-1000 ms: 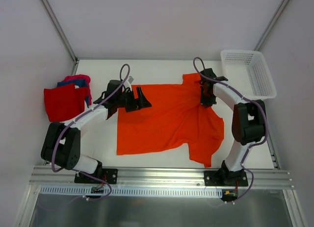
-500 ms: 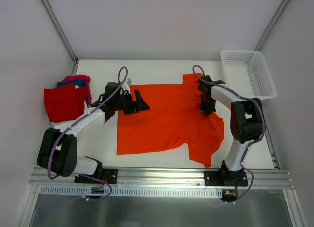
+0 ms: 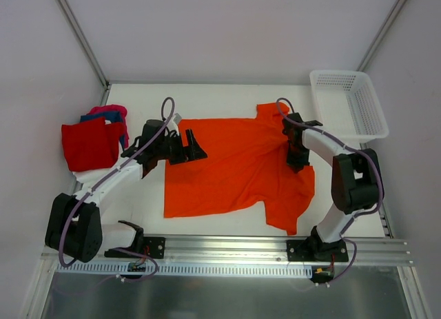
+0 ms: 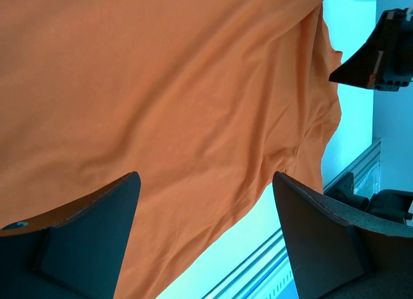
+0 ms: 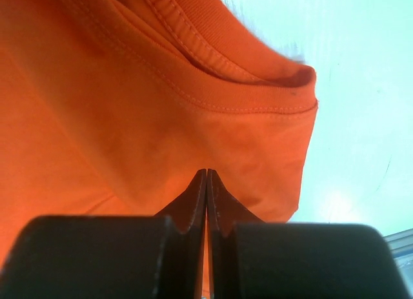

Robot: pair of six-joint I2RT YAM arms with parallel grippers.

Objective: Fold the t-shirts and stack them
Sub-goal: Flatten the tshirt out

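Shirt-folding station, seen from above and from both wrists. Nearest the arm bases lies the orange t-shirt [image 3: 234, 171], spread flat at the middle of the table [image 3: 220, 98], with one sleeve reaching toward the near edge on the right. Its long axis runs across the table, hem toward the left arm and collar toward the right.

The left tool [image 3: 193, 145], released with jaws wide, sits at the far corner of the hem. The cloth lies to its right and beneath it, and nothing is grasped. The right tool [image 3: 297, 160] is clenched, tip-down on the cloth just beside the collar. No fold shows between its jaws, so a pinch cannot be confirmed.

Farther left, apart from this shirt, is a stack: red t-shirt [image 3: 88, 145] on top, blue t-shirt [image 3: 93, 116] and magenta-pink t-shirt [image 3: 111, 111] showing behind. At far right stands the white basket [image 3: 351, 102].

Judged next: the right tool opens, then closes again by the collar.
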